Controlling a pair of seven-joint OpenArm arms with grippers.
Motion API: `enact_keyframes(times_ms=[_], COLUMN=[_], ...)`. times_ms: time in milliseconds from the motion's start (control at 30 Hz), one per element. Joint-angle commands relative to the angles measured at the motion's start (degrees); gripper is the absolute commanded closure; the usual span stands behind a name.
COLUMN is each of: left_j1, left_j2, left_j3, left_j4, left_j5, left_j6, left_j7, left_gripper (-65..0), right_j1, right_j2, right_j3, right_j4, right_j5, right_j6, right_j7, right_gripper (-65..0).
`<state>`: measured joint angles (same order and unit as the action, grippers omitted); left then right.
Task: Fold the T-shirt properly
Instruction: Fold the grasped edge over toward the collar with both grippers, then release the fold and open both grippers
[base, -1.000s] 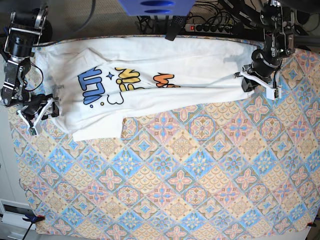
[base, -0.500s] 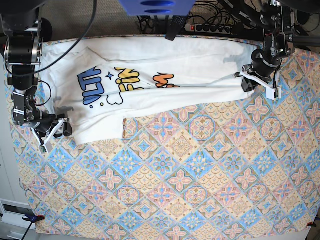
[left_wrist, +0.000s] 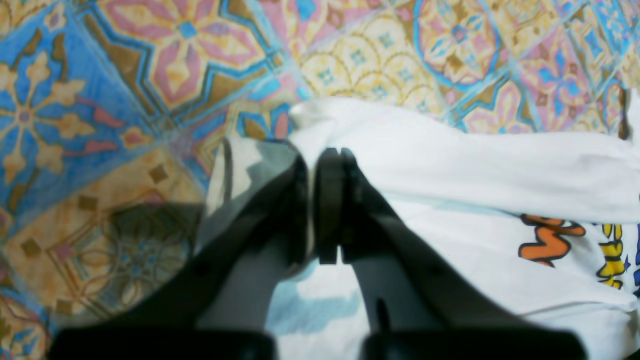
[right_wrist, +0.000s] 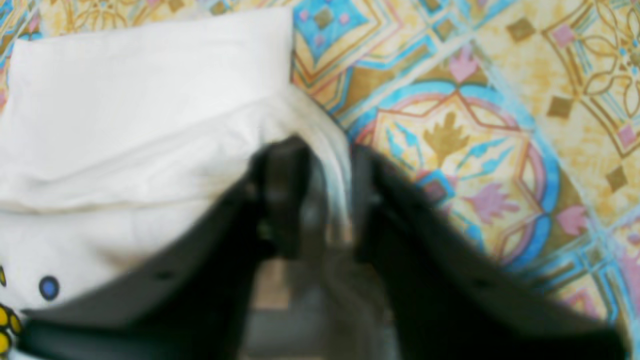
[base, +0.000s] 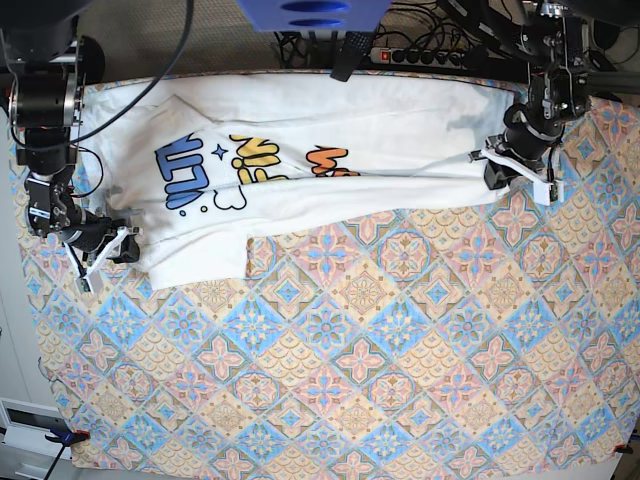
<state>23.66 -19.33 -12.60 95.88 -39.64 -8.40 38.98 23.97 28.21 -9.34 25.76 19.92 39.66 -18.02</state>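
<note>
Base view: T-shirt (base: 330, 190) long axis left-right; print upward

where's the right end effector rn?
Base view, left edge: right end effector sits at the T-shirt lower-left corner, on the patterned tablecloth.

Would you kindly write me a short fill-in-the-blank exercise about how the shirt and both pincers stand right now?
1. The left pincer is ____ on the hem of the T-shirt.
2. The word printed nearest that pincer is coloured ____.
3. The T-shirt lies on a patterned cloth at its ____ edge, seen from the base view.
4. The right pincer straddles a ____ of white fabric.

Missing words: shut; orange; top; fold
</note>
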Motion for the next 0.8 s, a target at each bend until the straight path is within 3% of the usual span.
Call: enact_keyframes(times_ms=[0, 67, 200, 400, 533, 767], left_j1=[-0.3, -0.3, -0.3, -0.1, 0.3, 2.3], left_j2=[-0.8, -0.8, -0.8, -0.8, -1.0, -1.2], left_j3=[-0.4, -0.4, -0.4, -0.6, -0.9, -1.0], left_j4=[0.9, 0.9, 1.0, 1.3, 1.4, 1.3], left_j5=[-0.6, -0.6, -0.6, -0.6, -0.7, -0.5], left_j6=[-0.3, -0.3, -0.3, -0.3, -0.3, -0.3], left_j7=[-1.1, -1.1, -1.2, -1.3, -1.4, -1.4], left_gripper=[0.0, 0.0, 0.0, 0.0, 0.0, 0.0], right_j1=[0.0, -0.8, -3.9, -11.7, -17.7, -28.6], right_j2=[1.0, 1.0, 1.4, 2.0, 2.0, 2.0], right_j3=[0.2, 0.5, 2.2, 17.3, 23.6, 28.6], right_j4=[1.1, 3.5, 11.8, 29.8, 40.0, 50.9], right_j5=[-0.5, -0.2, 0.0, -0.4, -0.2, -0.1], right_j6=[0.3, 0.3, 0.3, 0.3, 0.3, 0.3], right_j7=[-1.9, -2.8, -6.9, -18.3, -24.0, -25.6], right_gripper=[-4.6, -0.3, -0.8, -0.8, -0.8, -0.8])
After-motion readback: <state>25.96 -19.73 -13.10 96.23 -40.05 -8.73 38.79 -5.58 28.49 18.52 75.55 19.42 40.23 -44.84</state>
